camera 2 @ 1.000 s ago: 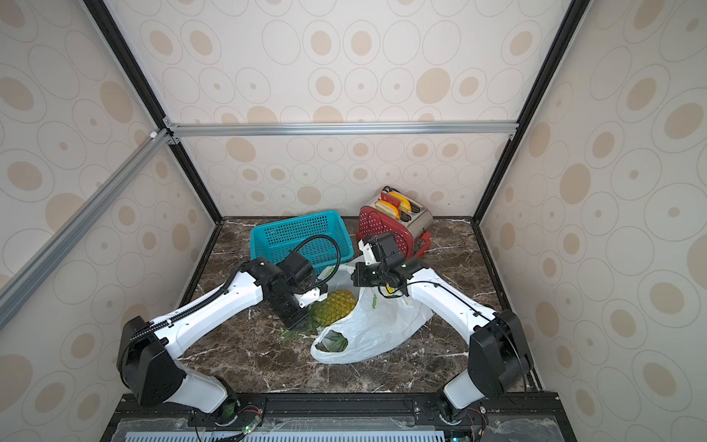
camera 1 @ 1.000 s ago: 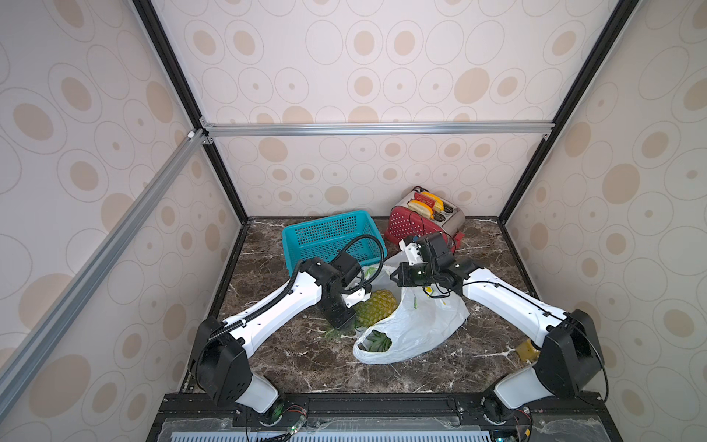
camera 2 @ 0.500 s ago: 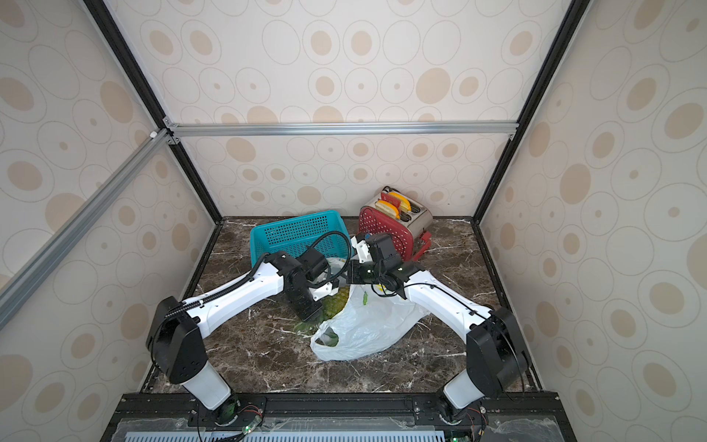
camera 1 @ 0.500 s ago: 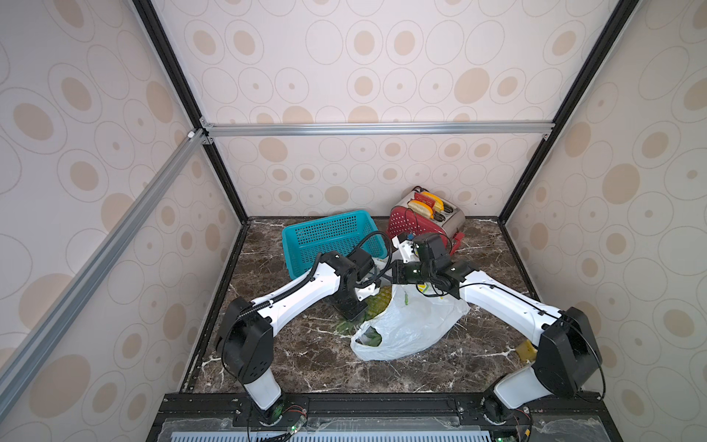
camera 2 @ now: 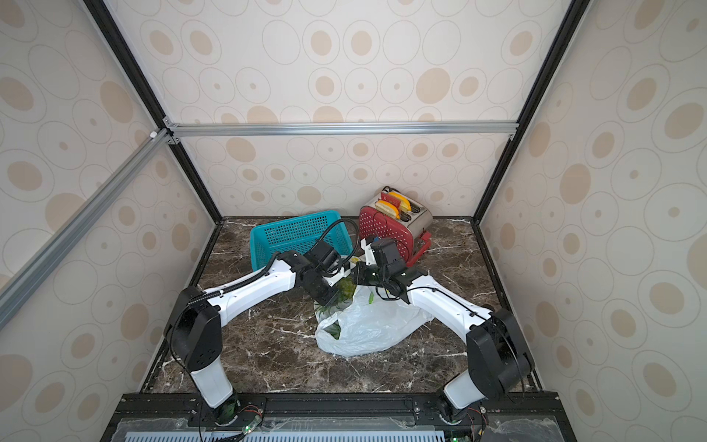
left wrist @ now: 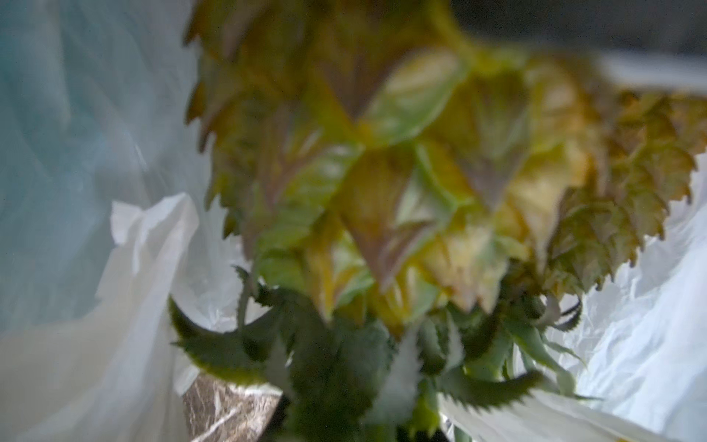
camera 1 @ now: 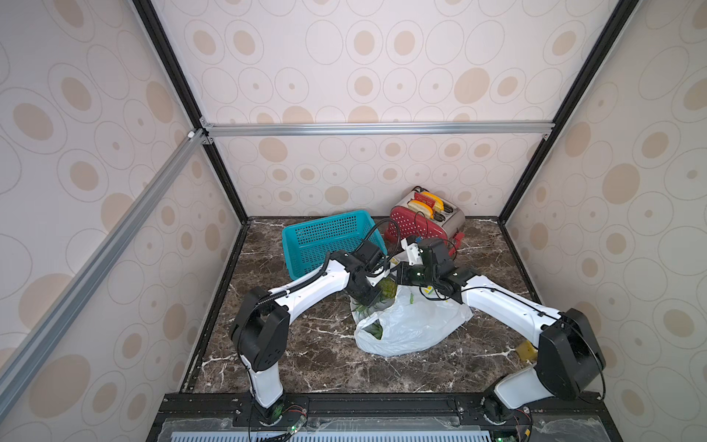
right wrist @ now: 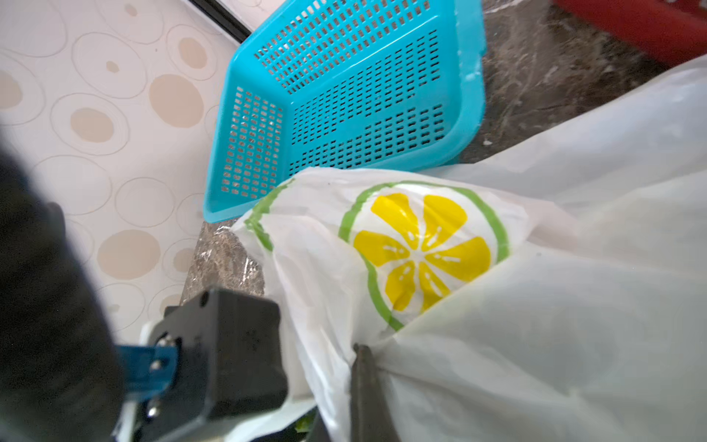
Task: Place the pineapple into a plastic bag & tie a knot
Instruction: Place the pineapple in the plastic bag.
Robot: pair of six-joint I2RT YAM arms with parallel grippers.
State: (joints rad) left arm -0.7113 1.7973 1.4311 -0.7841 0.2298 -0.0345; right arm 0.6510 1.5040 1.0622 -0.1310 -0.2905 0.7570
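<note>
Left jaws, clenched on the pineapple (camera 1: 388, 287), have swung it right, to the mouth of the plastic bag (camera 1: 411, 325). Right jaws still pinch its rim up, so insertion is starting.

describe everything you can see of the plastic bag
Thin white translucent plastic bag, crumpled, printed with a yellow-and-green lemon slice. It lies on the marble tabletop in front of the teal basket, its mouth edge pinched up by the shut right gripper. The pineapple sits in its mouth, body first.
</note>
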